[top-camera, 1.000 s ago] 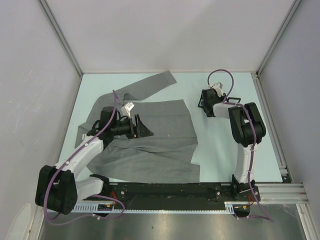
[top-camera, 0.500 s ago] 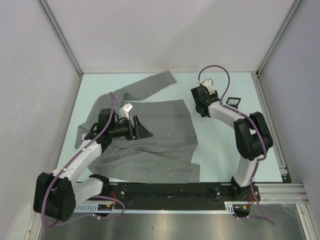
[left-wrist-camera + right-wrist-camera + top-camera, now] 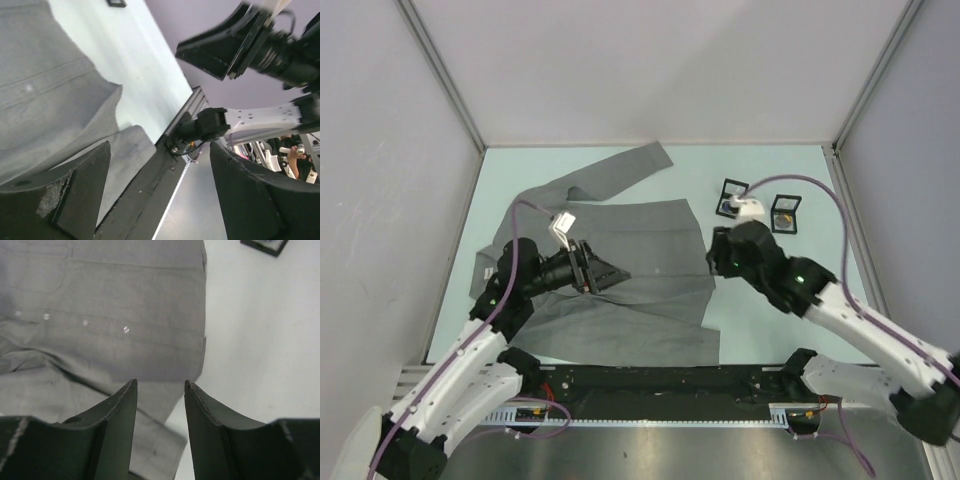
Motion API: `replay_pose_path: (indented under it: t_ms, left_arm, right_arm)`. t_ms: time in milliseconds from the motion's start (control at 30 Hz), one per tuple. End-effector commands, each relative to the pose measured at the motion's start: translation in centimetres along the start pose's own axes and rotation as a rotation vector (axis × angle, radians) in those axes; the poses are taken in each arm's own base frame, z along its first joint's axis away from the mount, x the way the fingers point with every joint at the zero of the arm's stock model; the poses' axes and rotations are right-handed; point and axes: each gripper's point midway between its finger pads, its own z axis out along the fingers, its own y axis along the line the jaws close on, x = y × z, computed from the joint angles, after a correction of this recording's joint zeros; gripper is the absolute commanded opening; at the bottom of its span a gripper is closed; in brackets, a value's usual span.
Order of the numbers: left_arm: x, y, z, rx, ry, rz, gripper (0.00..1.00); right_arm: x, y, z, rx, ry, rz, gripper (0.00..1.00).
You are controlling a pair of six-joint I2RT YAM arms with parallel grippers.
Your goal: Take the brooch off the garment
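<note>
Right gripper (image 3: 160,385), fingers spread, has swung away from the far corner and now hangs over the right edge of the garment (image 3: 640,250), near its row of pale buttons (image 3: 126,329). Left gripper (image 3: 159,150), also spread wide, stays above the middle of the cloth. The grey garment lies flat on the pale table (image 3: 770,165), between plain grey walls (image 3: 650,70). Now uncovered, one small black box (image 3: 784,211) holds a round gold piece, and a second box (image 3: 734,190) holds something dark.
</note>
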Motion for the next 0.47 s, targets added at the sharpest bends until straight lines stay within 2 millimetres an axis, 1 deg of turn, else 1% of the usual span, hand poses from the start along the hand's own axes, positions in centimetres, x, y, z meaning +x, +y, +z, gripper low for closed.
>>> replay_pose_path:
  t_ms: [0, 33, 67, 100, 133, 200, 233, 267, 333, 367, 400, 433]
  left_arm:
    - [-1.4, -2.5, -1.3, 0.031, -0.133, -0.003, 0.85]
    - [-1.7, -2.8, -1.6, 0.035, -0.157, 0.006, 0.86]
    - [-2.0, -3.2, -2.0, 0.039, -0.171, 0.018, 0.88]
    - [-2.3, -4.0, -2.7, 0.051, -0.194, 0.04, 0.88]
    - [-2.6, -4.2, -3.1, 0.044, -0.212, 0.055, 0.89]
    - [-3.3, -5.2, -4.3, 0.025, -0.23, 0.104, 0.89]
    - [-3.8, -5.7, -4.9, 0.014, -0.254, 0.124, 0.9]
    - [-4.3, -6.8, -5.9, 0.009, -0.265, 0.159, 0.9]
    - [-5.1, -8.1, -7.0, 0.009, -0.293, 0.194, 0.92]
    - [-6.0, -9.7, -8.2, 0.016, -0.321, 0.235, 0.93]
    - [-6.5, -10.5, -8.8, 0.02, -0.337, 0.255, 0.93]
    - [-7.1, -11.2, -9.2, 0.018, -0.353, 0.271, 0.97]
  right_arm:
    - [2.8, -0.8, -4.4, -0.108, 0.01, 0.13, 0.48]
    - [2.2, -1.1, -6.1, -0.147, -0.041, 0.154, 0.49]
    - [2.2, -1.4, -6.9, -0.159, -0.054, 0.161, 0.5]
    - [2.4, -1.4, -7.8, -0.187, -0.058, 0.16, 0.5]
    - [1.7, -1.5, -9.5, -0.235, -0.113, 0.179, 0.55]
    - [1.1, -1.2, -11.5, -0.31, -0.161, 0.211, 0.64]
    - [0.5, -1.5, -12.9, -0.345, -0.213, 0.235, 0.71]
    - [0.2, -1.7, -13.6, -0.359, -0.244, 0.254, 0.72]
    - [-0.6, -1.8, -14.7, -0.382, -0.289, 0.27, 0.74]
    - [-1.0, -1.8, -15.0, -0.381, -0.292, 0.267, 0.75]
    - [-1.5, -1.6, -15.8, -0.396, -0.296, 0.261, 0.77]
    - [-1.8, -1.4, -15.9, -0.406, -0.303, 0.246, 0.99]
